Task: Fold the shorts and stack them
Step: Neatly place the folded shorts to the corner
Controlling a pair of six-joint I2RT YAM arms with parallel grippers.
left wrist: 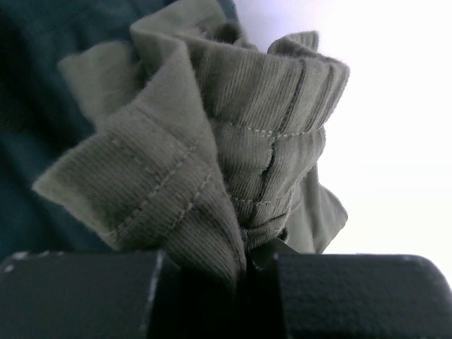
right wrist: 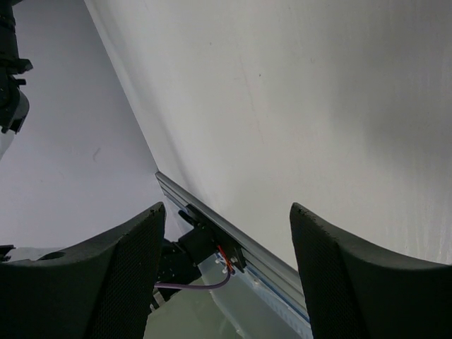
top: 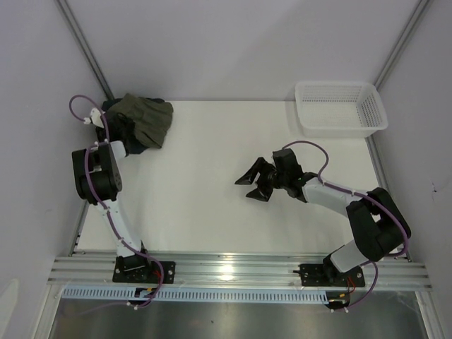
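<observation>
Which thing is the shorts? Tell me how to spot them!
Look at the white table, then its far left corner, across from the white basket. The crumpled olive-green shorts sit there, pinched by the left gripper. They are the only green thing, next to a darker blue cloth.

A white table (top: 212,205) fills the middle, matte and evenly lit. Pale grey panels close it in: a back wall (top: 240,42) along the far edge, a left wall (top: 32,155) and a right wall (top: 424,134) along the sides. A slanting metal post (top: 85,46) rises at the far left corner, and another post (top: 402,42) at the far right. A ribbed aluminium rail (top: 233,272) runs along the near edge, catching a bright glare near its middle. Just below it lie a white slotted strip (top: 233,294) and a dull grey metal sheet (top: 233,319).
</observation>
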